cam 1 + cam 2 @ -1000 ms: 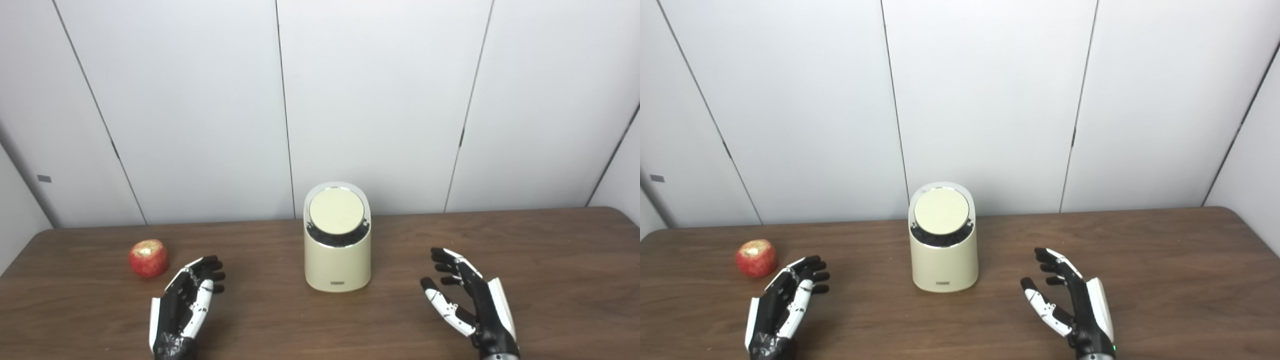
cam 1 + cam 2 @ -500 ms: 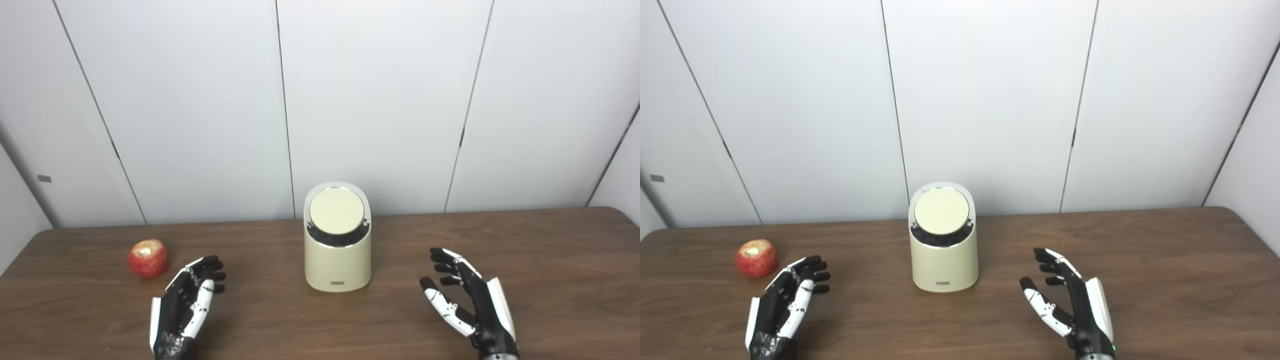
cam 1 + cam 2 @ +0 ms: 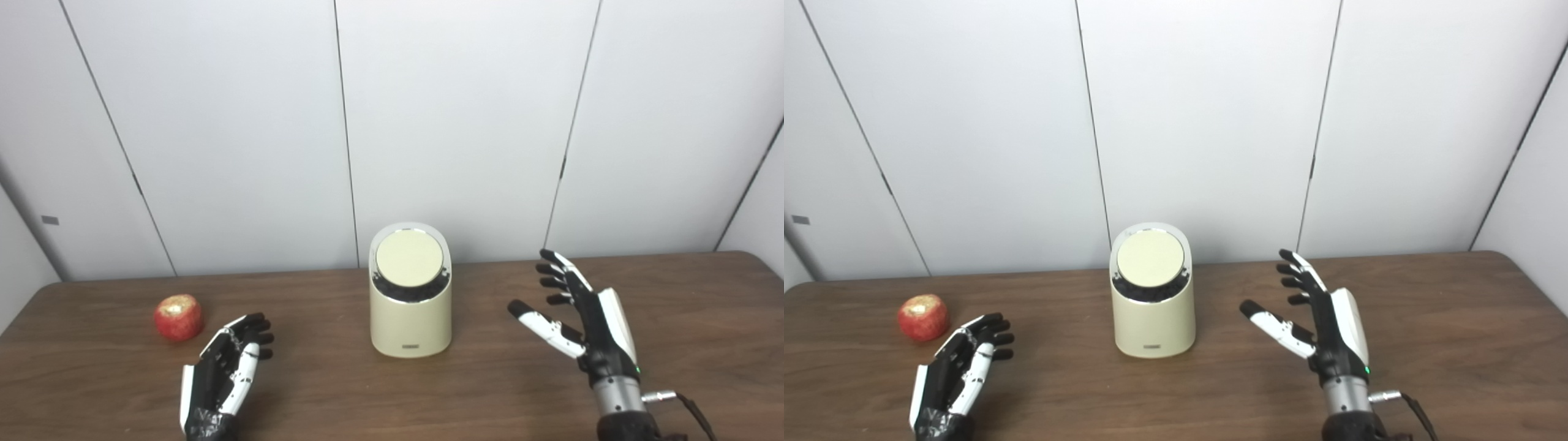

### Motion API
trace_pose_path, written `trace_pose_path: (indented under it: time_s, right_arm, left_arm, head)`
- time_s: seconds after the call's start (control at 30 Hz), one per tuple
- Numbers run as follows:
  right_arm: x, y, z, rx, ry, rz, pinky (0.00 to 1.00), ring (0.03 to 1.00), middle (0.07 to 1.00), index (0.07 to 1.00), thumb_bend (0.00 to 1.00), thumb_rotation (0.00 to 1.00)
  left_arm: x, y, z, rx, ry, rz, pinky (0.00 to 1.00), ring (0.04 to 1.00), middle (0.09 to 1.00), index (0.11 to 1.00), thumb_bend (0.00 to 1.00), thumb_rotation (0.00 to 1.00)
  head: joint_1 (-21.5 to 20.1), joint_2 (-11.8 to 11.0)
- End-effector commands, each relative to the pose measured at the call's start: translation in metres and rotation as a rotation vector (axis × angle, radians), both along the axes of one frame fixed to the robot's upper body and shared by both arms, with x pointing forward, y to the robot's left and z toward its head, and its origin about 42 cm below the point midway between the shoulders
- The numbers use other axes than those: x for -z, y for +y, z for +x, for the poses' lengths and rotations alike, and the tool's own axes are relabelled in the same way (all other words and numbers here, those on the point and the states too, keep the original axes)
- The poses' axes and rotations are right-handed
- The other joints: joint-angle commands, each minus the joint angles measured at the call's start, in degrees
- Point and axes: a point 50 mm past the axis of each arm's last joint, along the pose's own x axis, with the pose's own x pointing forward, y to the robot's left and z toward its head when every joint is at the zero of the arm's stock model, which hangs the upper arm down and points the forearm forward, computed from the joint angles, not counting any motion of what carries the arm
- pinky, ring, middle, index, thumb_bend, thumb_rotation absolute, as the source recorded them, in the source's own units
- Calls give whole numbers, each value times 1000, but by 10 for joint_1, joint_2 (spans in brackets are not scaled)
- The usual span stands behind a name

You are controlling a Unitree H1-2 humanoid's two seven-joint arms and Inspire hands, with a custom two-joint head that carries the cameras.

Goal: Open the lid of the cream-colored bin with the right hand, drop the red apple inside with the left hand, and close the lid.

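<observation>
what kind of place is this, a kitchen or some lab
Most likely a lab or test room, not a kitchen: bare white wall panels behind a plain wooden table, which holds only a cream bin and an apple, the bin staged between two open robot hands.

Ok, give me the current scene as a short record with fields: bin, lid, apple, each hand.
bin: cream-colored bin upright at table centre
lid: round lid shut, untouched
apple: red apple on the table, left of the bin, not held
left hand: left hand open, low near the apple, apart from it
right hand: right hand open, raised right of the bin, no contact
</observation>
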Motion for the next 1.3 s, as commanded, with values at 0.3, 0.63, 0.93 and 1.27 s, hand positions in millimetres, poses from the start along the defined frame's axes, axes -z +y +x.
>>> trace_pose_path:
  time_s: [0.3, 0.63, 0.93, 1.27]
  right_arm:
    - [-69, 37, 47, -29, -89, -163, 777, 882, 920, 911, 804, 643]
    - [-91, 73, 78, -9, -44, -218, 727, 868, 930, 946, 896, 635]
    - [-95, 91, 88, -28, -8, -265, 769, 908, 943, 947, 907, 626]
    - [-93, 108, 87, -64, -13, -279, 912, 947, 972, 976, 948, 556]
  left_arm:
    - [-3, 0, -4, 10, -21, 36, 593, 664, 701, 696, 263, 408]
    - [-3, -3, -7, 17, -25, 38, 586, 673, 708, 701, 260, 410]
    - [-3, -4, -7, 21, -26, 41, 587, 677, 714, 704, 261, 433]
    - [-5, -7, -8, 16, -21, 43, 585, 678, 717, 705, 260, 445]
  head:
    - [10, 8]
    - [15, 11]
    - [17, 11]
    - [21, 11]
